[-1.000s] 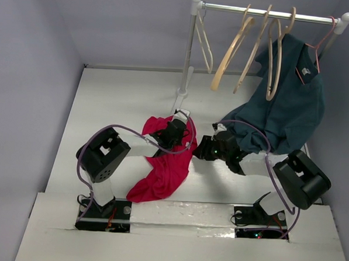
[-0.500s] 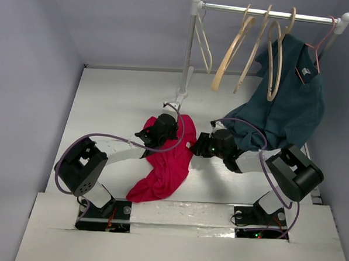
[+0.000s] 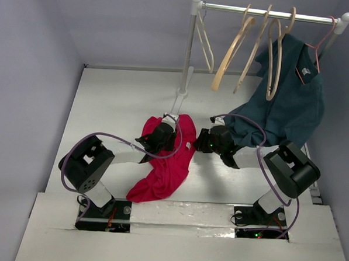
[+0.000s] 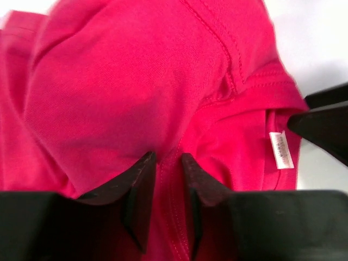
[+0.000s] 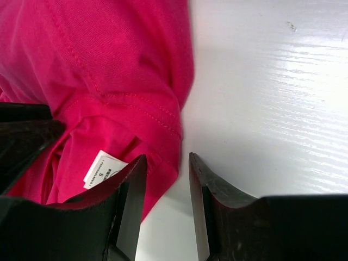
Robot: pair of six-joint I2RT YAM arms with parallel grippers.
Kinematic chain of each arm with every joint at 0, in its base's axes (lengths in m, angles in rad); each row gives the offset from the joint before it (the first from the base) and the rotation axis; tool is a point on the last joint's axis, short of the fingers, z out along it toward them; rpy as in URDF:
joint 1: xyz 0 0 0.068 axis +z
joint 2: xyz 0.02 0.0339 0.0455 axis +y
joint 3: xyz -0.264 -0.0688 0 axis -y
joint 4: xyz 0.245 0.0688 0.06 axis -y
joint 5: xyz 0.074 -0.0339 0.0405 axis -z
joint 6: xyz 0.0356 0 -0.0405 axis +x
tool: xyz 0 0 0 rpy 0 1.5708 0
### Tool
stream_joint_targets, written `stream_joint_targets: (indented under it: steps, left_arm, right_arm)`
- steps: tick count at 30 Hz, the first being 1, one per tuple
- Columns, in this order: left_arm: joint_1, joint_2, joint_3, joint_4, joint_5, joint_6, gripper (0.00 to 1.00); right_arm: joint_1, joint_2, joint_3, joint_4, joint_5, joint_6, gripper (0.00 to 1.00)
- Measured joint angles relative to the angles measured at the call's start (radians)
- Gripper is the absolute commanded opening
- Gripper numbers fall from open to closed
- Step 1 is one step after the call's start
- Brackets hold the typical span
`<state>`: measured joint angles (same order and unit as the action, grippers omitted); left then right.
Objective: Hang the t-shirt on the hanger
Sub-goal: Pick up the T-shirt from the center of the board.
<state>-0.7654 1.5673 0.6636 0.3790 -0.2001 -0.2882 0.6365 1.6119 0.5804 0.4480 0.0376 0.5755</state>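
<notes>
Hovering at the t-shirt (image 3: 164, 165) collar, left pincer (image 4: 167, 157) narrowly parted, right pincer (image 5: 167, 159) wider apart at the collar's very edge, risking closure on bench (image 5: 272, 109) instead of cloth.

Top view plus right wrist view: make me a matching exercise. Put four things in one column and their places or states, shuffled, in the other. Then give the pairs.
Things
1. red t-shirt
2. teal shirt
3. white hanger
4. right gripper

Places or states
A. hangs bare beside the post
B. jaws apart at the t-shirt's edge
C. lies crumpled on the table
D. hangs at the right end of the rail

Pairs: 1-C, 2-D, 3-A, 4-B
</notes>
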Motion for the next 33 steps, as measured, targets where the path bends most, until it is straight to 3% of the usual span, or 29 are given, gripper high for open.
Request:
stream_joint_targets:
  steps: [4, 6, 7, 8, 15, 25, 33]
  left_arm:
    - [0.0, 0.052, 0.024, 0.001, 0.022, 0.02, 0.28]
    - [0.0, 0.069, 0.037, 0.013, 0.03, 0.024, 0.25]
    - [0.0, 0.074, 0.04, 0.02, 0.036, 0.024, 0.05]
    - [0.0, 0.076, 0.04, 0.026, 0.039, 0.023, 0.0]
    - [0.0, 0.047, 0.032, 0.021, 0.043, 0.002, 0.0]
    - [0.0, -0.191, 0.009, 0.015, 0.05, -0.072, 0.0]
    - [0.0, -0.227, -0.008, 0.011, 0.09, -0.104, 0.0]
  right_arm:
    - [0.0, 0.0, 0.0, -0.002, 0.001, -0.007, 0.43]
    - [0.0, 0.0, 0.0, -0.002, 0.0, -0.007, 0.44]
    - [0.0, 0.0, 0.0, -0.002, 0.0, -0.007, 0.44]
    - [0.0, 0.0, 0.0, -0.002, 0.0, -0.007, 0.44]
    - [0.0, 0.0, 0.0, -0.001, -0.006, -0.012, 0.46]
    - [0.0, -0.061, -0.001, -0.034, -0.023, -0.065, 0.54]
    - [0.0, -0.061, 0.013, -0.048, -0.073, -0.114, 0.59]
